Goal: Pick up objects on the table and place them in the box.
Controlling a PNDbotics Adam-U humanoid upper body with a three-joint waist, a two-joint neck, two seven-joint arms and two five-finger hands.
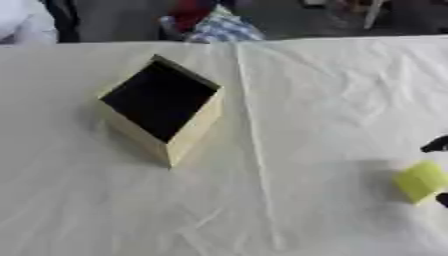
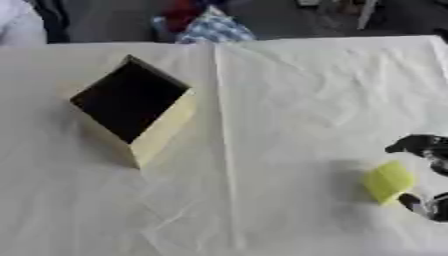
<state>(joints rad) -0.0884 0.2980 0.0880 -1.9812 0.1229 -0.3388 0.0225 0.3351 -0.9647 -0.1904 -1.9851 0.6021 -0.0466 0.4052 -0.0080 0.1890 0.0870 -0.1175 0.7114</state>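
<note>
A wooden box (image 2: 162, 131) with a dark inside stands open-topped on the white cloth, left of centre, turned corner-on to me. A small yellow-green block (image 2: 388, 182) sits tilted at the right edge and casts a shadow to its left. My right hand (image 2: 427, 148) comes in from the right edge, with black fingers curled above and below the block. The lower fingertip (image 2: 413, 202) touches the block's lower right corner. Most of the hand is cut off by the edge of the view. My left hand shows in neither view.
The white cloth (image 1: 306, 100) covers the table, with a long crease running down the middle between box and block. Beyond the far edge are a dark floor and some coloured fabric (image 1: 214, 25).
</note>
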